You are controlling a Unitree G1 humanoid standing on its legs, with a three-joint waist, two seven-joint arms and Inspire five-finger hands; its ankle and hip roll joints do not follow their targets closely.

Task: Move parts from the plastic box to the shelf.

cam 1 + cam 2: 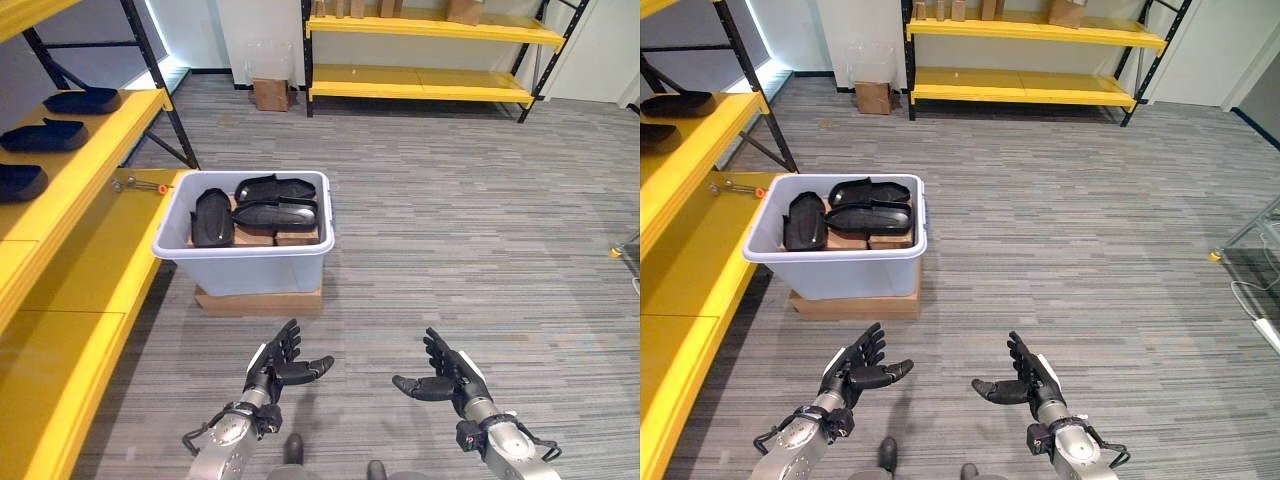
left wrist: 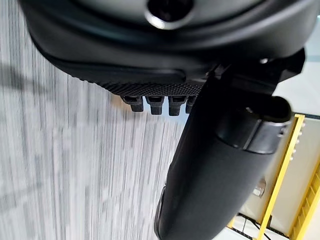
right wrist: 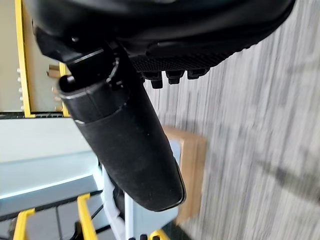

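Near the plastic box (image 1: 243, 262), both hands (image 1: 283, 366) empty.

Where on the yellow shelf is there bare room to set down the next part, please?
The lower board is bare beside the plastic box, except for a small tool at its far end. The upper board is crowded with black parts.

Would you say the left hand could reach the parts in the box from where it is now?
Probably not without coming closer first. The left hand is open and empty, the box has no lid, and bare floor lies between them. The parts lie exposed on top.
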